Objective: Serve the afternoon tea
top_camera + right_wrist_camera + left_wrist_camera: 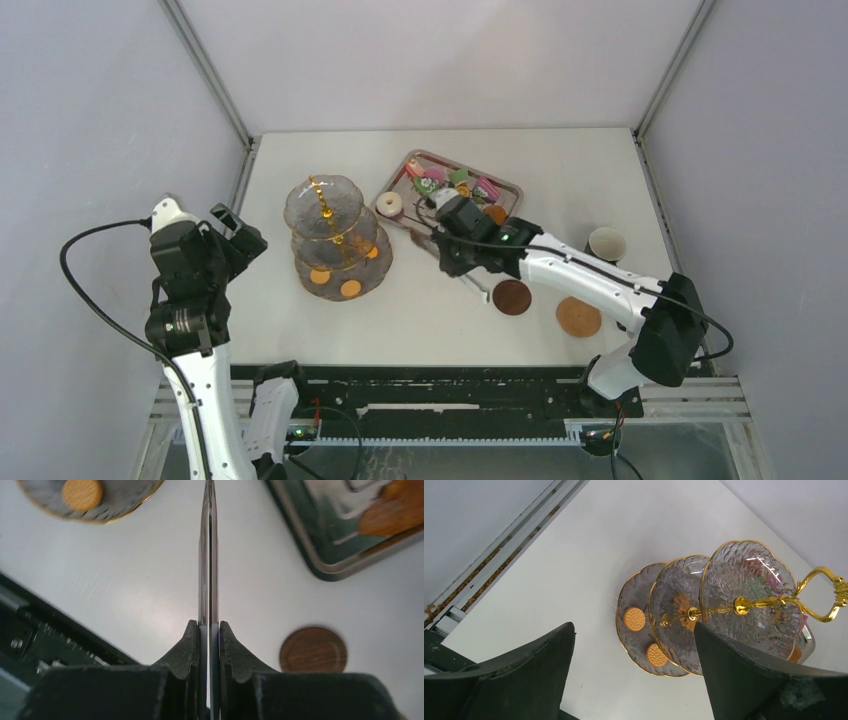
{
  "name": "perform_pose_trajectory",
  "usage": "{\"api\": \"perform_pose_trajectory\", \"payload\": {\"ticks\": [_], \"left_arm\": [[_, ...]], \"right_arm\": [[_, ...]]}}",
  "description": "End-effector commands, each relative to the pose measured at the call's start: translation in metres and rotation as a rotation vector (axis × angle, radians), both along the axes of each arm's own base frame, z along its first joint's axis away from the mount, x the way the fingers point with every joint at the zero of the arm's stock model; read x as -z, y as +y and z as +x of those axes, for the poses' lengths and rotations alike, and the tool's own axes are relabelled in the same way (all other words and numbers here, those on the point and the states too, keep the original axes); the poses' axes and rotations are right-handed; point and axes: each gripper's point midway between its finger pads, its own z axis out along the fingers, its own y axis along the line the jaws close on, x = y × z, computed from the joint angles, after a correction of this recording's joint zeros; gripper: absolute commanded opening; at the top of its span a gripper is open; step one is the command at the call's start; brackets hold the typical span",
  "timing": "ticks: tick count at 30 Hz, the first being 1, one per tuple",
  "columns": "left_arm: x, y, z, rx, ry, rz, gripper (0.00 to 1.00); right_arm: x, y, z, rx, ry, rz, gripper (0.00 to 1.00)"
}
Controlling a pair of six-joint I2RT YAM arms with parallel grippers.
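While the left gripper [633, 630] hangs at the left side of the table [440, 325] with its 2 jaws spread wide and nothing between them, the right gripper [209, 630] is clamped on the long metal tongs [208, 555]. Its fingers pinch the 2 blades flat together, so they run forward like 1 thin strip. Holding the tongs around the middle probably lets a squeeze of the gripper work the far tips. With the blades pressed this tight, they likely carry nothing, though the tips run out of the wrist view.

The 3-tier glass stand [335, 240] with its gold pole stands upright left of centre, within the left wrist camera's sight. On its bottom tier lie 2 orange cookies [634, 618]. A 3rd orange spot sits nearer the pole, and which tier it is on cannot be told.

Behind the right gripper lies the steel tray [515, 190], set at an angle. It holds the white ring donut [389, 204], several small colourful cakes [440, 180] and more orange cookie. Most of the tea therefore seems yet to be served.

Near the right arm, 2 brown coasters [512, 297] lie flat on the table. A cup [606, 243] stands apart from them toward the right edge.
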Motion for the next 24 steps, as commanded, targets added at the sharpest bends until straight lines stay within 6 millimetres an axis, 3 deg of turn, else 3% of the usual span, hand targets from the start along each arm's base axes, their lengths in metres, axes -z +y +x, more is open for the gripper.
{"api": "perform_pose_trajectory", "payload": {"ticks": [1,5,10,15,24], "left_arm": [[-0.012,0.001,0.011,0.014,-0.053,0.023,0.93],[-0.014,0.002,0.015,0.016,-0.046,0.024,0.93],[-0.014,0.002,0.019,0.021,-0.044,0.022,0.93],[-0.013,0.005,0.02,0.01,-0.038,0.032,0.93],[-0.007,0.011,0.021,-0.011,-0.016,0.049,0.93]], "right_arm": [[-0.017,-0.027,0.05,0.184,-0.075,0.062,0.11],[-0.012,-0.05,0.097,0.326,-0.091,0.111,0.25],[0.007,-0.064,0.139,0.397,-0.068,0.089,0.36],[0.029,-0.066,0.158,0.401,-0.031,0.036,0.42],[0.051,-0.065,0.178,0.429,0.021,0.017,0.49]]}}
